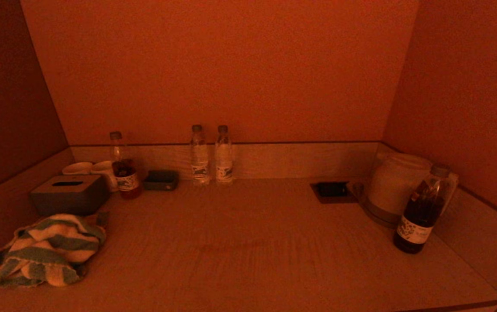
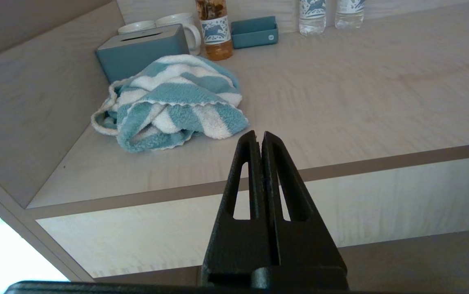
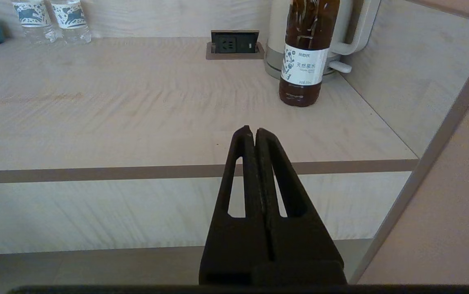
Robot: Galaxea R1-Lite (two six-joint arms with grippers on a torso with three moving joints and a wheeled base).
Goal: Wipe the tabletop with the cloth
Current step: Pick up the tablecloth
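A crumpled blue-and-white striped cloth (image 1: 47,250) lies on the wooden tabletop (image 1: 248,242) at the near left, in front of a tissue box. It also shows in the left wrist view (image 2: 173,102). My left gripper (image 2: 258,134) is shut and empty, held off the table's front edge, short of the cloth. My right gripper (image 3: 251,130) is shut and empty, also in front of the table edge, toward the right side. Neither gripper shows in the head view.
A grey-blue tissue box (image 1: 69,194), two mugs (image 1: 103,171), a tea bottle (image 1: 124,167) and a small tray (image 1: 161,180) stand back left. Two water bottles (image 1: 211,156) stand at the back. A socket (image 1: 331,190), kettle (image 1: 393,186) and dark bottle (image 1: 421,210) stand right.
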